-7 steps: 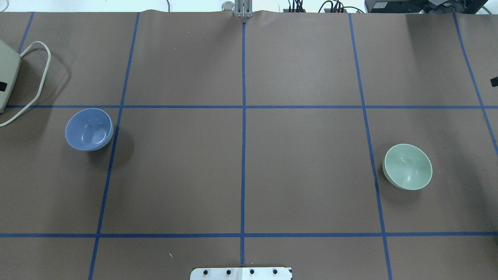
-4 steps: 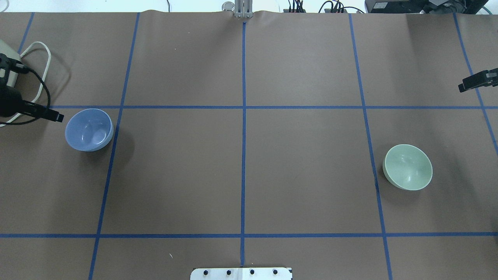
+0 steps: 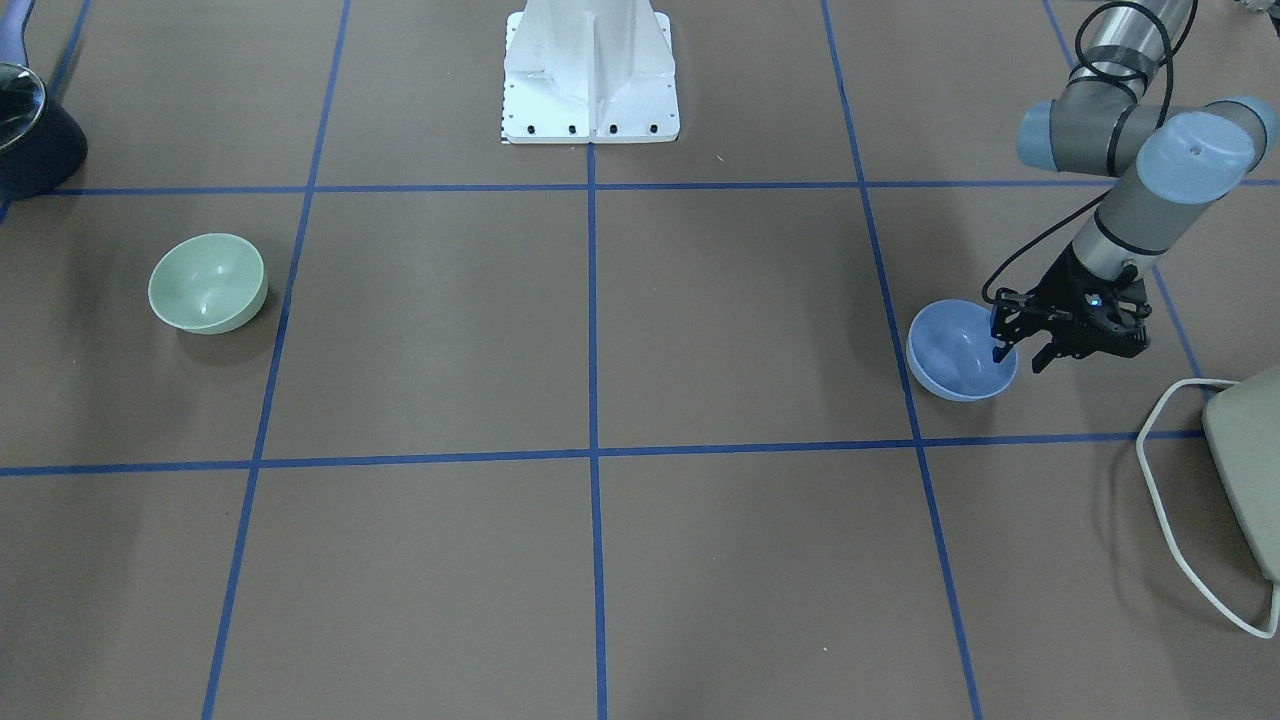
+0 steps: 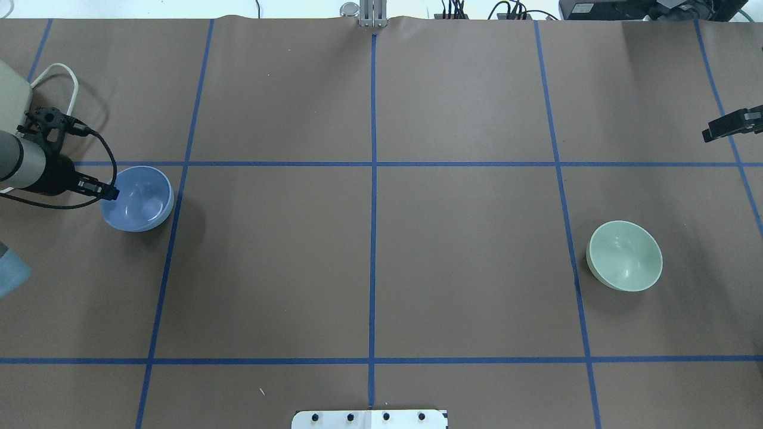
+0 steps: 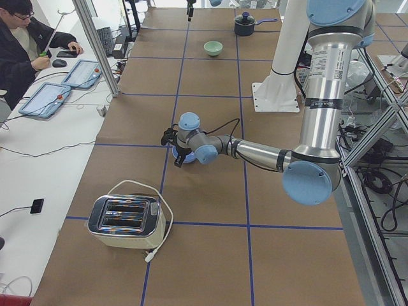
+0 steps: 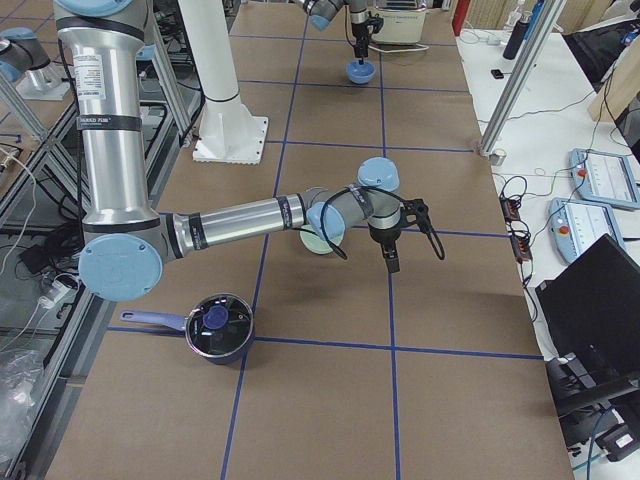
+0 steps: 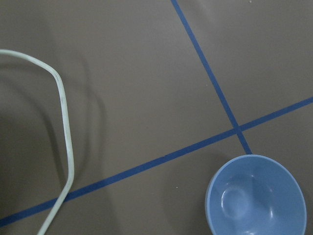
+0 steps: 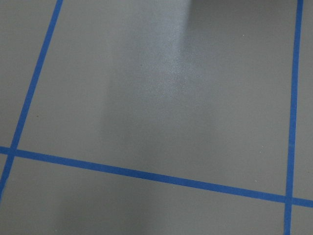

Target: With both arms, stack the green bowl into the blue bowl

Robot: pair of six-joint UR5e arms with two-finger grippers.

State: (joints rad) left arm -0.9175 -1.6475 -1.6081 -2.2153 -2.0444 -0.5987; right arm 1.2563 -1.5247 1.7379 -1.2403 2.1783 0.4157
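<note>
The blue bowl point(image 4: 140, 199) sits upright at the table's left, and also shows in the front view point(image 3: 955, 355) and the left wrist view point(image 7: 257, 196). My left gripper point(image 3: 1020, 355) is open at the bowl's outer rim. One fingertip point(image 4: 111, 193) overlaps the rim; I cannot tell whether it touches. The green bowl point(image 4: 625, 255) sits upright at the right, untouched, and shows in the front view too point(image 3: 207, 282). My right gripper point(image 4: 732, 125) shows only partly at the right edge, beyond the green bowl and apart from it. It is open.
A cream toaster point(image 5: 124, 220) with a white cord point(image 4: 67, 80) stands left of the blue bowl, close to my left arm. A dark lidded pot point(image 6: 215, 330) sits at the right end. The white pedestal point(image 3: 590, 70) stands at mid near edge.
My left arm has come in from the left edge and brought its gripper to the blue bowl's rim. The right gripper appeared at the right edge, then held still. Neither bowl moved.
</note>
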